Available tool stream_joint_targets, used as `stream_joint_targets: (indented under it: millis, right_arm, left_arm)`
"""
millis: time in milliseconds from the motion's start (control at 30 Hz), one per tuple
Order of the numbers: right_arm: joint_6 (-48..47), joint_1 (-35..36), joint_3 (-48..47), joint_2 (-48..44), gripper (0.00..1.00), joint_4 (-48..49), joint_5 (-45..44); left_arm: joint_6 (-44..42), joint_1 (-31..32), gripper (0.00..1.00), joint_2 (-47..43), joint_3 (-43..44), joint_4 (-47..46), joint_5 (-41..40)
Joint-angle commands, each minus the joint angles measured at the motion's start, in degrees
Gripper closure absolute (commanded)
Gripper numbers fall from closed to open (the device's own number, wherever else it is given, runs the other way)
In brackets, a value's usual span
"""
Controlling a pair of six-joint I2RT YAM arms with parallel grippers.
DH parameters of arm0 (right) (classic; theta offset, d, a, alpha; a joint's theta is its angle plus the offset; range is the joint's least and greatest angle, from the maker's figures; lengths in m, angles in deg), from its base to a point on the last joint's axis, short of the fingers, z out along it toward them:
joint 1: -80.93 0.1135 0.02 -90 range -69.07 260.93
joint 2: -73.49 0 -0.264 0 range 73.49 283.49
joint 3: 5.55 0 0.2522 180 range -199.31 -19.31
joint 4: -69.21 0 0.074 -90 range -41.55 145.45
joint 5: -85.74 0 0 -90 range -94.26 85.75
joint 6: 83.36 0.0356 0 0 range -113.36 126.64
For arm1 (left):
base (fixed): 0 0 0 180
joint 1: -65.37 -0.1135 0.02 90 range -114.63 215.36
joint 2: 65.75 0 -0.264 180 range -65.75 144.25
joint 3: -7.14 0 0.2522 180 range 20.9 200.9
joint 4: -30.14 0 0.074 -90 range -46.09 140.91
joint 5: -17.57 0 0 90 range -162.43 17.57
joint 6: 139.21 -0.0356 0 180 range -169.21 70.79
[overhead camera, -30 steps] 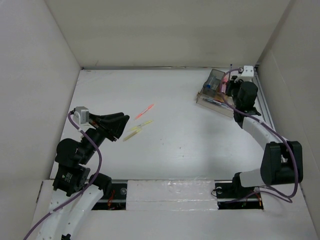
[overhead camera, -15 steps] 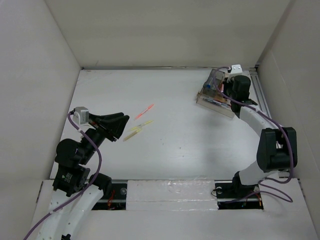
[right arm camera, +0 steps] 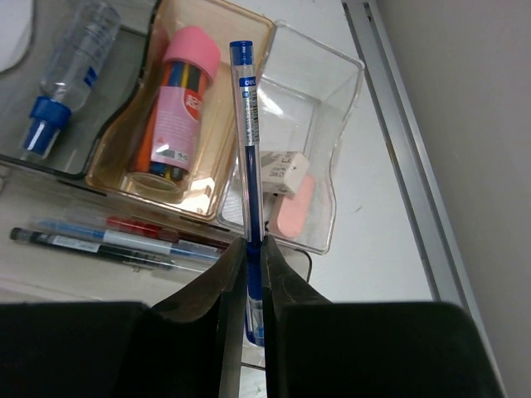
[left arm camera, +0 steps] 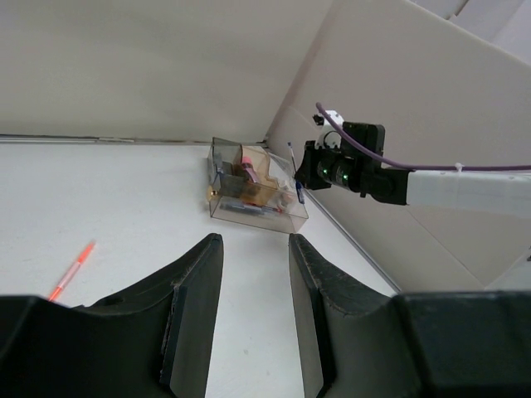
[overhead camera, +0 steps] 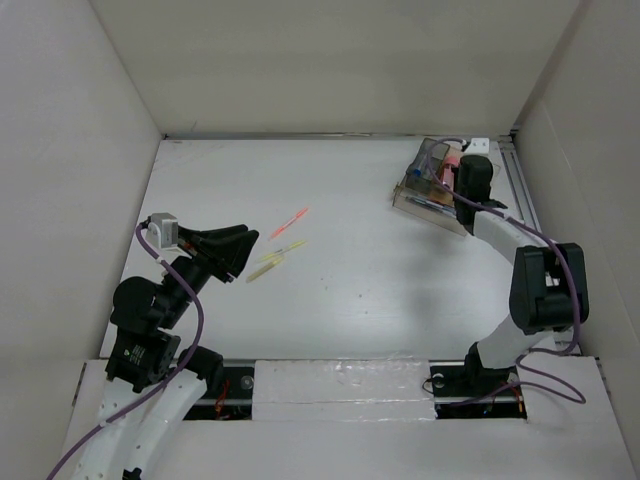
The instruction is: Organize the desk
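White desk [overhead camera: 350,300] is lying flat ahead of both arm bases, rail running along its right edge; clear organizer [overhead camera: 428,195] is sitting at its far right corner; left gripper [left arm camera: 253,245] is hovering near left, jaws spread, empty; right gripper [right arm camera: 247,253] is pinching a blue pen [right arm camera: 246,141] above the organizer; pink pen [overhead camera: 289,222] and yellow pens [overhead camera: 277,260] are lying loose mid-left

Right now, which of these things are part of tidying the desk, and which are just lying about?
Part of the job: desk, clear organizer, blue pen in the right gripper, loose pink pen, two yellow pens.
Just there: metal rail, purple cable, open left gripper.
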Motion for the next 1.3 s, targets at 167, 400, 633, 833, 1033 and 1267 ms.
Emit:
stream_joint_targets:
  millis: [167,400,633,833,1033,1267]
  right_arm:
    - [3.47,1.35,1.37,2.52,0.92,2.66,-11.29]
    - [5.15,2.49,4.44,1.64,0.91,6.18,-16.83]
    - [5.50,3.63,4.80,2.43,0.91,7.06,-19.38]
    - [8.66,3.64,2.95,4.98,0.99,6.79,-24.39]
    - [9.02,3.64,0.49,7.00,1.00,5.83,-25.62]
    - [11.82,3.73,-0.65,7.44,1.00,3.64,-29.14]
  left_arm:
    - [-0.59,-0.12,0.67,-0.32,0.39,-2.66,-0.19]
    - [-0.59,-0.12,0.67,-0.32,0.30,-2.66,-0.19]
    - [-0.68,-0.12,0.67,-0.49,0.39,-2.58,-0.45]
    - [-0.68,-0.12,0.67,-0.49,0.21,-2.49,-0.28]
    - [-0.68,-0.12,0.67,-0.14,0.13,-2.49,-0.45]
    - [-0.77,-0.12,0.67,0.03,0.21,-2.49,-0.45]
